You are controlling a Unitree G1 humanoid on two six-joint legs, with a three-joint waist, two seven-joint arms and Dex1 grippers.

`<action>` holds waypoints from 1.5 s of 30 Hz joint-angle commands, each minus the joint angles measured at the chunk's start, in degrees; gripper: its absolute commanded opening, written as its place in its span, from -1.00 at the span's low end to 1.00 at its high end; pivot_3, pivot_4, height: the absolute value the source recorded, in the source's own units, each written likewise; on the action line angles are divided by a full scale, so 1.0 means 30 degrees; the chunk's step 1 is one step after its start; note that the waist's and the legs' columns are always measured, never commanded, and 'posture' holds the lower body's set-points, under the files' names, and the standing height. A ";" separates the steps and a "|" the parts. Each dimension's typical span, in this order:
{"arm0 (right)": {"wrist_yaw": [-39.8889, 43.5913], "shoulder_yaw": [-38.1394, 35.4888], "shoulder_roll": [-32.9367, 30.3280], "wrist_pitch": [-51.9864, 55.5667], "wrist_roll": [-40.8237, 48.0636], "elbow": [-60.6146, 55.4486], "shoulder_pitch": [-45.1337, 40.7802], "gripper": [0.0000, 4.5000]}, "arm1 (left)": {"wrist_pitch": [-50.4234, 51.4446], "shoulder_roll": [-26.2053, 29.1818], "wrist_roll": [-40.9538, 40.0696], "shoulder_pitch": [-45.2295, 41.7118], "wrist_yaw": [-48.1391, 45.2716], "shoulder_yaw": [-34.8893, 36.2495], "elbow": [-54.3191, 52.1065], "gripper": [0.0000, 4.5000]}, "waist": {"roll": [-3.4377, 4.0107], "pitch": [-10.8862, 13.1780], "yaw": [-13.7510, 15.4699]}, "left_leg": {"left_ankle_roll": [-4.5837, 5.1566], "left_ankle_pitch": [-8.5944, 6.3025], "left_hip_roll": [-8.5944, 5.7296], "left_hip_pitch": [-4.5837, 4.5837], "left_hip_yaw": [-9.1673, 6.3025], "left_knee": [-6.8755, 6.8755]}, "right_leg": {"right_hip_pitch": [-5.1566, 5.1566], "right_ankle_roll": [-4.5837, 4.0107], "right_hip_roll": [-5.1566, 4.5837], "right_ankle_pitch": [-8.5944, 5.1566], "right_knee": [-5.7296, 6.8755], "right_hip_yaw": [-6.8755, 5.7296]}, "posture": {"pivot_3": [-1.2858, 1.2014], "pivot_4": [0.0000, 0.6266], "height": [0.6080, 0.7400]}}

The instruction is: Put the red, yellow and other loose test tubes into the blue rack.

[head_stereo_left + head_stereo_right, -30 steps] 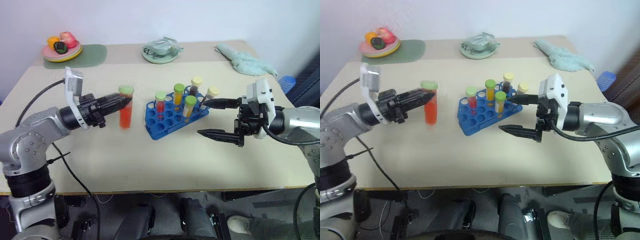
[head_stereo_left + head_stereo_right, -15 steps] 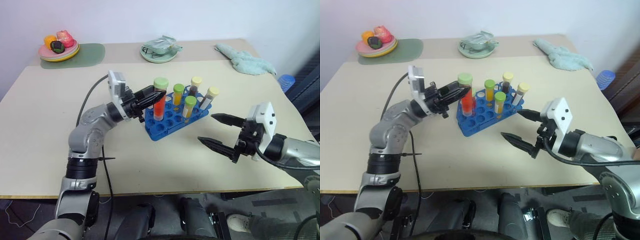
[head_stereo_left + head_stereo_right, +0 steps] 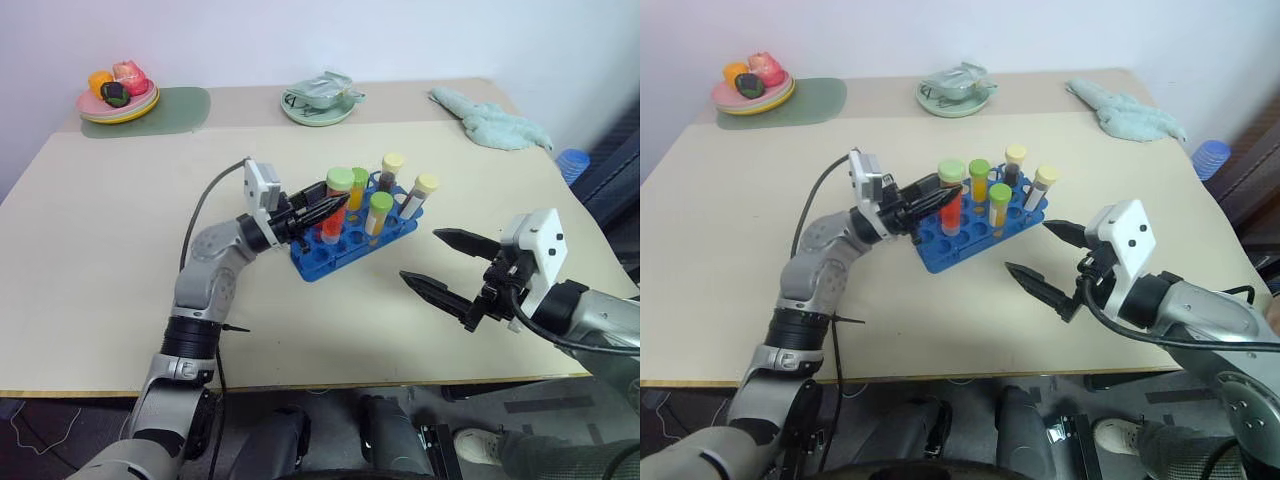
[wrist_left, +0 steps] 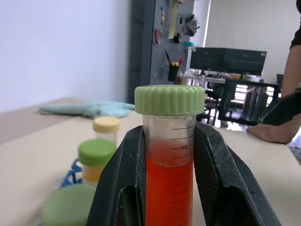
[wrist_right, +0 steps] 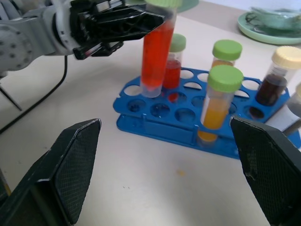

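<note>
Your left gripper [image 3: 335, 204] pinches the red tube [image 5: 156, 56] upright, its tip just above the blue rack [image 3: 330, 250]; your right gripper [image 3: 448, 267] hangs spread wide, near the rack's right end.

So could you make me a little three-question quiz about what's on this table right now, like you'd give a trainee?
1. True or false: the left gripper is shut on the red tube.
2. Where is that tube's lower end? A) lying flat on the table B) just above the holes at a corner of the blue rack C) over the green plate
3. Fill in: the right gripper holds ____.

Key:
1. True: the fingers clamp it just under its pale green cap.
2. B: upright, its tip above the rack's top plate in the right wrist view, not yet seated.
3. Nothing: its jaws stand wide open beside the rack.
</note>
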 commanded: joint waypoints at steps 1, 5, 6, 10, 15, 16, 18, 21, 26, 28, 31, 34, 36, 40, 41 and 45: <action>0.0192 -0.0482 -0.0197 -0.0496 0.0062 -0.0306 0.0255 1.00 | -0.0071 -0.0233 -0.0050 0.0254 0.0657 -0.0140 -0.1444 -0.63 | 0.0000 0.0000 0.0020 | 0.0000 0.0000 0.0000 0.0000 0.0001 0.0000 | 0.0000 0.0001 0.0000 0.0000 0.0003 0.0000 | 0.03 -0.52 1.00; 0.0523 -0.0197 -0.0146 -0.0875 -0.0263 -0.0089 0.0388 1.00 | -0.0010 -0.0285 0.0095 0.0556 0.1259 -0.0224 -0.1659 -0.63 | -0.0001 -0.0001 0.0019 | 0.0007 -0.0004 0.0000 0.0001 0.0012 0.0001 | 0.0006 0.0002 -0.0001 0.0001 -0.0003 0.0004 | 0.03 -0.52 1.00; 0.0656 -0.0141 -0.0142 -0.0990 -0.0361 -0.0012 0.0408 1.00 | -0.0129 -0.0299 0.0270 0.0630 0.1408 -0.0302 -0.1607 -0.63 | 0.0000 -0.0001 0.0016 | 0.0007 -0.0003 0.0000 0.0003 0.0014 0.0001 | 0.0006 0.0003 0.0000 0.0002 -0.0002 0.0004 | 0.03 -0.52 1.00; 0.0929 0.0218 -0.0102 -0.1359 -0.0803 0.0282 0.0370 1.00 | -0.0524 -0.0493 0.0644 0.0830 0.1664 -0.0486 -0.1328 -0.63 | -0.0001 -0.0001 0.0020 | 0.0008 -0.0004 0.0001 0.0008 0.0019 0.0001 | 0.0010 0.0005 0.0001 0.0002 -0.0002 0.0006 | 0.03 -0.52 1.00; 0.1180 0.0295 -0.0020 -0.1741 -0.1217 0.0377 0.0598 1.00 | -0.0572 -0.0646 0.0781 0.0960 0.1797 -0.0668 -0.1220 -0.63 | -0.0001 -0.0001 0.0024 | 0.0008 -0.0004 0.0000 0.0007 0.0021 0.0002 | 0.0010 0.0006 0.0001 0.0003 -0.0004 0.0006 | 0.03 -0.52 1.00; 0.1189 0.0284 -0.0021 -0.1810 -0.1278 0.0377 0.0648 1.00 | -0.0581 -0.0652 0.0791 0.0928 0.1814 -0.0693 -0.1169 -0.63 | -0.0001 -0.0001 0.0014 | 0.0008 -0.0004 0.0001 0.0007 0.0021 0.0002 | 0.0009 0.0006 0.0002 0.0003 -0.0004 0.0006 | 0.03 -0.52 1.00; 0.1163 0.0314 0.0004 -0.1885 -0.1388 0.0371 0.0681 1.00 | -0.0654 -0.0683 0.0875 0.0814 0.1874 -0.0758 -0.0986 -0.63 | 0.0000 -0.0001 0.0009 | 0.0008 -0.0004 0.0002 0.0008 0.0021 0.0002 | 0.0010 0.0006 0.0002 0.0003 -0.0003 0.0008 | 0.03 -0.52 1.00; 0.1127 0.0266 0.0079 -0.1977 -0.1510 0.0271 0.0857 1.00 | -0.0930 -0.0829 0.1338 0.0679 0.2336 -0.0917 -0.0723 -0.63 | -0.0001 -0.0001 0.0027 | 0.0008 -0.0004 0.0001 0.0008 0.0022 0.0002 | 0.0011 0.0006 0.0002 0.0003 -0.0003 0.0009 | 0.03 -0.52 1.00; 0.0869 0.0234 0.0196 -0.1973 -0.1572 0.0100 0.0930 1.00 | -0.1678 -0.1204 0.2238 0.0502 0.2877 -0.1221 0.0117 -0.63 | -0.0001 -0.0002 0.0036 | 0.0008 -0.0004 0.0001 0.0009 0.0026 0.0002 | 0.0011 0.0008 0.0002 0.0004 -0.0004 0.0009 | 0.03 -0.52 1.00; 0.0821 0.0149 0.0198 -0.1970 -0.1520 0.0053 0.0986 1.00 | -0.1894 -0.1372 0.2409 0.0503 0.2905 -0.1296 0.0437 -0.63 | -0.0002 -0.0002 0.0043 | 0.0008 -0.0004 0.0001 0.0008 0.0025 0.0002 | 0.0012 0.0008 0.0001 0.0004 -0.0005 0.0009 | 0.03 -0.52 1.00; 0.0748 0.0078 0.0175 -0.1958 -0.1493 0.0003 0.1057 1.00 | -0.2294 -0.1544 0.2615 0.0461 0.2884 -0.1390 0.0918 -0.63 | -0.0002 -0.0003 0.0021 | 0.0009 -0.0004 0.0001 0.0010 0.0027 0.0002 | 0.0015 0.0008 0.0001 0.0005 -0.0007 0.0010 | 0.03 -0.52 1.00; 0.0657 0.0036 0.0177 -0.1959 -0.1473 -0.0078 0.1156 1.00 | -0.2551 -0.1679 0.2721 0.0419 0.2830 -0.1463 0.1265 -0.63 | 0.0000 -0.0005 0.0035 | 0.0008 -0.0004 0.0004 0.0012 0.0026 0.0001 | 0.0015 0.0008 0.0003 0.0005 -0.0005 0.0010 | 0.03 -0.52 1.00; 0.0585 0.0016 0.0181 -0.1969 -0.1447 -0.0139 0.1215 1.00 | -0.2626 -0.1682 0.2733 0.0417 0.2698 -0.1458 0.1446 -0.63 | -0.0001 -0.0006 0.0041 | 0.0009 -0.0005 0.0004 0.0013 0.0028 0.0003 | 0.0021 0.0009 0.0003 0.0005 -0.0008 0.0010 | 0.03 -0.52 1.00; 0.0585 -0.0172 0.0193 -0.2052 -0.1458 -0.0229 0.1525 1.00 | -0.2732 -0.1600 0.2723 0.0494 0.2429 -0.1427 0.1760 -0.63 | -0.0001 -0.0006 0.0050 | 0.0010 -0.0005 0.0004 0.0014 0.0027 0.0003 | 0.0022 0.0010 0.0003 0.0006 -0.0008 0.0010 | 0.03 -0.52 1.00; 0.0596 -0.0224 0.0195 -0.2077 -0.1466 -0.0243 0.1622 1.00 | -0.2727 -0.1575 0.2696 0.0505 0.2368 -0.1408 0.1837 -0.63 | 0.0000 -0.0007 0.0047 | 0.0010 -0.0005 0.0004 0.0013 0.0028 0.0004 | 0.0022 0.0011 0.0003 0.0006 -0.0009 0.0010 | 0.03 -0.52 1.00; 0.0606 -0.0359 0.0190 -0.2157 -0.1422 -0.0306 0.1937 1.00 | -0.2521 -0.1409 0.2255 0.0644 0.1722 -0.1299 0.1767 -0.19 | 0.0000 -0.0007 0.0042 | 0.0010 -0.0005 0.0004 0.0014 0.0027 0.0004 | 0.0022 0.0011 0.0004 0.0006 -0.0009 0.0010 | 0.03 -0.52 1.00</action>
